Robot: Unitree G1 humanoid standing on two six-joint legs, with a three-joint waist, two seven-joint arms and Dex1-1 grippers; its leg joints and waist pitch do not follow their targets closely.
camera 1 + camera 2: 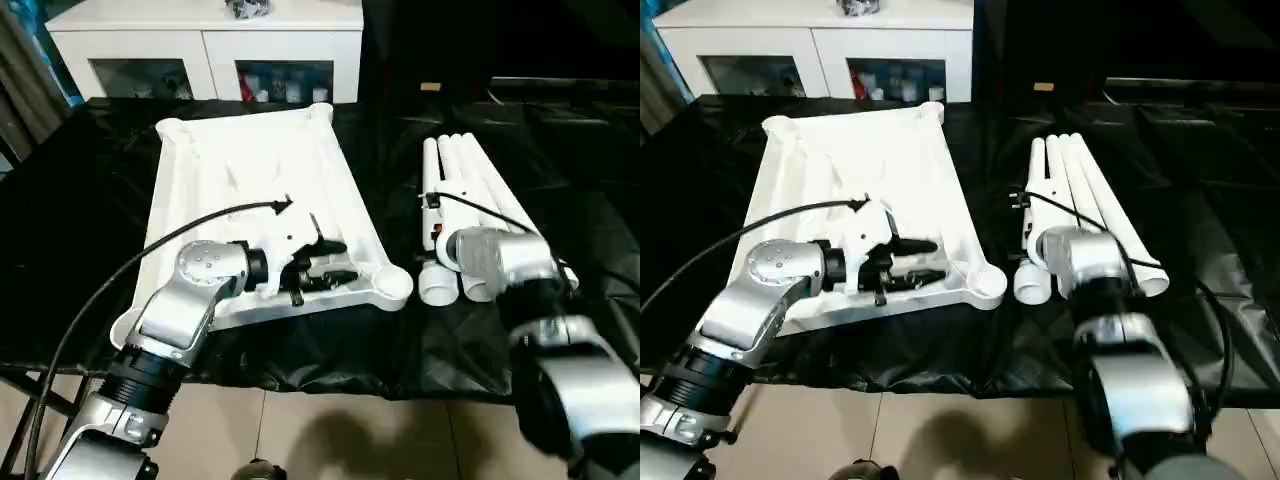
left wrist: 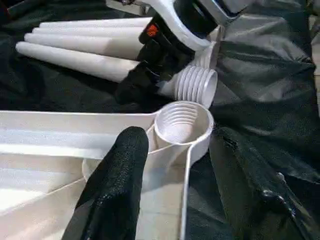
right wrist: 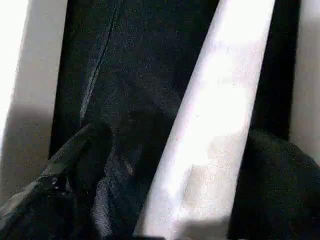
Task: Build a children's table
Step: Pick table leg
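The children's table top (image 1: 250,170) lies upside down on the black cloth, ribbed underside up. Its near right corner socket (image 2: 182,122) is threaded inside. My left gripper (image 1: 335,262) hovers low over the top's near edge just left of that socket, open, one black finger (image 2: 117,185) over the inside of the rim. Several white legs (image 1: 470,180) lie side by side to the right, threaded ends (image 2: 192,85) toward me. My right gripper (image 3: 177,132) is down over their near ends, open, its fingers either side of one leg (image 3: 215,125) without closing on it.
A white glass-door cabinet (image 1: 205,45) stands behind the work table. Black cloth (image 1: 80,200) covers the table to its front edge, with tiled floor (image 1: 300,430) below. A black cable (image 1: 150,250) arcs over my left forearm.
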